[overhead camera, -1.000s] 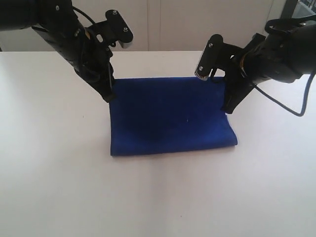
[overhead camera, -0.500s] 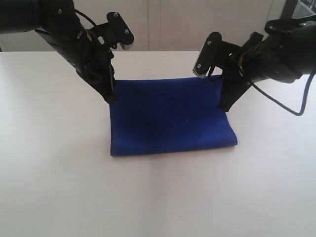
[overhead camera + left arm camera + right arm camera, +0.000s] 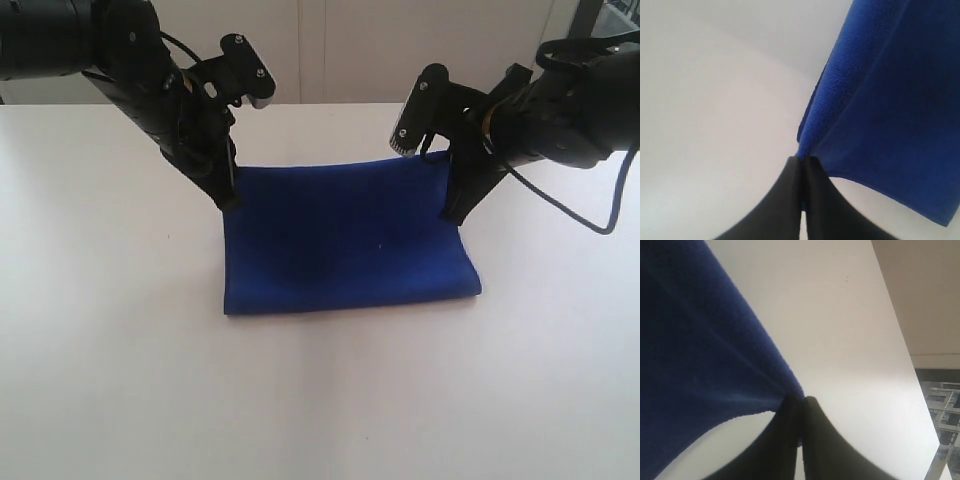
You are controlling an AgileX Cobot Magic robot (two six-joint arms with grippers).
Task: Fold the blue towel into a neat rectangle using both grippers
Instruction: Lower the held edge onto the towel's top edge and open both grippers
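Though in tools, towel corners hidden.

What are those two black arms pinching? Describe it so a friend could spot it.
Start at the white table. In its middle lies a blue towel, its far corners pinched by the left gripper and right gripper. It is the only coloured thing there, plain deep blue.

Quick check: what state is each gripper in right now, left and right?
Left gripper: closed, pinching a corner of the rectangular royal-blue terry-cloth towel.
Right gripper: closed, pinching another corner of the same towel.
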